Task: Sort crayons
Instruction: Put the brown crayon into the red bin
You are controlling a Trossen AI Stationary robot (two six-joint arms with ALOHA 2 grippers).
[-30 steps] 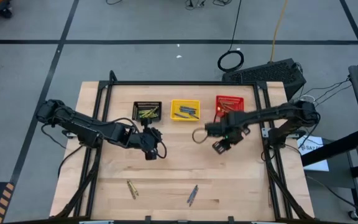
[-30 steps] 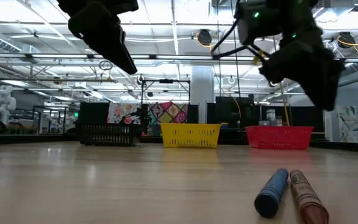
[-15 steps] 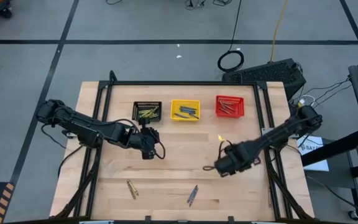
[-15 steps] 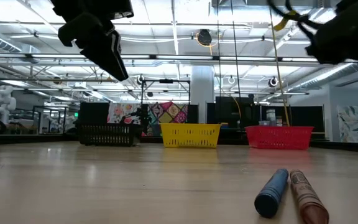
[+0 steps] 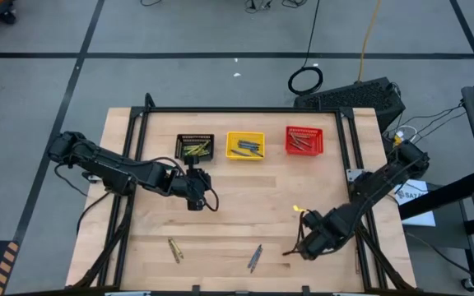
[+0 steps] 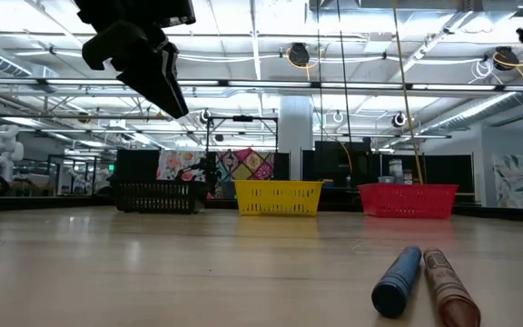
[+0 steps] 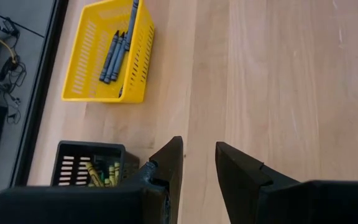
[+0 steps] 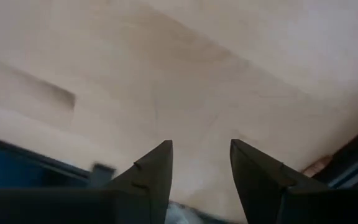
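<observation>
1. Pale wooden tabletop point(image 5: 237, 205) fills our overhead view, with three small mesh baskets in a row toward 12 o'clock: a black mesh basket point(image 5: 195, 146) of olive-yellow crayons, a yellow mesh basket point(image 5: 244, 145) of blue ones, and a red mesh basket point(image 5: 304, 141) of brownish-red ones
2. We see that the right gripper point(image 5: 306, 244) has swung in the last second from beside the red mesh basket down to about 5 o'clock; its fingers point(image 8: 157, 163) stand apart with nothing between them, so we judge a delivery finished and the next pickup beginning
3. The left gripper point(image 5: 194, 199) has barely shifted, hovering below the black mesh basket, its jaws narrowly parted and empty
4. Remaining loose: a blue and brownish-red crayon pair point(image 5: 255, 257) near 6 o'clock, long axes side by side running roughly 1 to 7 o'clock, and two thin olive-yellow crayons side by side near 7 o'clock, lying about 11 to 5
</observation>
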